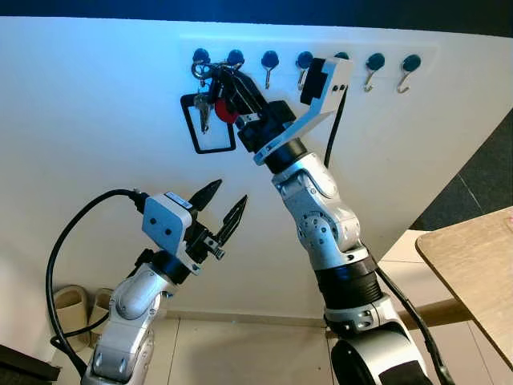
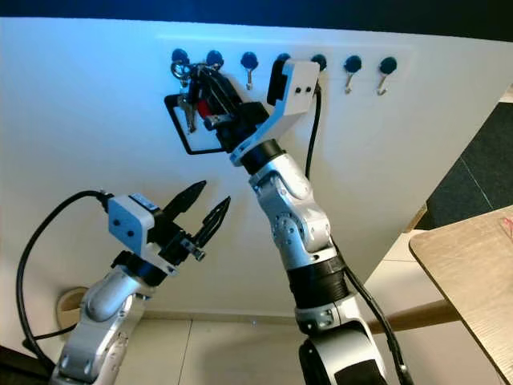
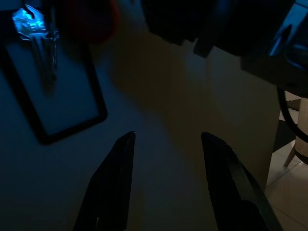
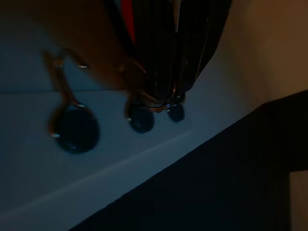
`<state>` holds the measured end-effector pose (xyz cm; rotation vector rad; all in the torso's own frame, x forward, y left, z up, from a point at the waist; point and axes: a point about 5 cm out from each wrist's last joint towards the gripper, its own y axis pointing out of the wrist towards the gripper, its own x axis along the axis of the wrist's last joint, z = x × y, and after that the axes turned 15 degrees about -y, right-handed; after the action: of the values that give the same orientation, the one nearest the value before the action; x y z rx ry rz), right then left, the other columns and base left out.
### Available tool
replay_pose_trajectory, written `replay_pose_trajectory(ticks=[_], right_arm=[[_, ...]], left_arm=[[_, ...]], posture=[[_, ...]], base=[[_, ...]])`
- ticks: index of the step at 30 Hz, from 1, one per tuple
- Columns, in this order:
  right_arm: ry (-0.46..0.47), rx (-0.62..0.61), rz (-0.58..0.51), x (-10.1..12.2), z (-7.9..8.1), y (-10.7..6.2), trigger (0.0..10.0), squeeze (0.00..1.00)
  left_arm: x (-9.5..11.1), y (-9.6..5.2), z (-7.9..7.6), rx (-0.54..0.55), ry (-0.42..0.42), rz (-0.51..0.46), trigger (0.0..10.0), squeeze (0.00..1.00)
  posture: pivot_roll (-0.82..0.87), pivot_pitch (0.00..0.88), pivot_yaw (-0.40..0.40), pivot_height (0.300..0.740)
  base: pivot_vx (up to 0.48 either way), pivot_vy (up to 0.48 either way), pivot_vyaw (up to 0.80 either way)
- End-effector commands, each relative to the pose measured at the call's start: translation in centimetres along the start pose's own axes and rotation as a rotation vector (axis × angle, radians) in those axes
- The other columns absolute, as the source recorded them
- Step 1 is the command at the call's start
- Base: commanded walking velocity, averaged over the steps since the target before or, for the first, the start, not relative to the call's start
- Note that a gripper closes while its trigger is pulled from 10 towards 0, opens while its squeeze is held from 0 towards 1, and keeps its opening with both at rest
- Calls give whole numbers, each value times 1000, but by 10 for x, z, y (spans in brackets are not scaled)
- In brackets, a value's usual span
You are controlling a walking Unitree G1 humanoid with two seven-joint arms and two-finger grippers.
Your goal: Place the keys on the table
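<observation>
The keys hang from a hook at the left end of a wall rack: silver keys, a red tag and a black rectangular frame. My right gripper reaches up to them, its fingers pressed together on the key ring right under the hook. My left gripper stands open lower down, well below the bunch, with nothing between its fingers. In the left wrist view a silver key and the black frame show ahead of the open fingers.
A wooden table juts in at the right, lower than the rack. Several empty hooks line the white wall. Slippers lie on the floor at lower left. A black cable loops from my left wrist.
</observation>
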<state>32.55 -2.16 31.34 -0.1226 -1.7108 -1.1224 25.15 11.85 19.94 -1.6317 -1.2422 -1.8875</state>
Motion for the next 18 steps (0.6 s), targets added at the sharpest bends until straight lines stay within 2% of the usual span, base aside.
replay_pose_trajectory(ticks=[1,2,3,4,10,12,13,18], right_arm=[[21,129,-115,18,31,18,10000,0],[21,129,-115,18,31,18,10000,0],[2,176,-168,26,38,17,10000,0],[-47,222,-200,31,43,15,10000,0],[-112,297,-216,26,55,1,10000,0],[-122,307,-216,22,58,-3,10000,0],[-127,308,-218,18,62,-13,10000,0],[-158,260,-211,15,59,-27,10000,0]], left_arm=[[-3,-1,-2,-13,2,21,10000,0],[-3,-1,-2,-13,2,21,10000,0],[-3,-1,-2,-13,3,21,10000,0],[-3,-1,-2,-13,1,19,10000,0],[-3,-1,-2,-14,-1,16,10000,0],[-3,-1,-3,-14,-2,16,10000,0],[-2,-1,-3,-15,-3,14,10000,0],[-4,-3,-3,-11,-6,19,10000,0]], posture=[[35,158,-1,740],[35,158,-1,740],[34,159,0,740],[33,158,0,740],[32,156,0,740],[33,155,-2,740],[34,153,-2,740],[34,151,-2,740]], base=[[0,0,0],[0,0,0],[0,0,0],[0,0,0],[0,0,0],[0,0,0],[0,0,0],[0,0,0]])
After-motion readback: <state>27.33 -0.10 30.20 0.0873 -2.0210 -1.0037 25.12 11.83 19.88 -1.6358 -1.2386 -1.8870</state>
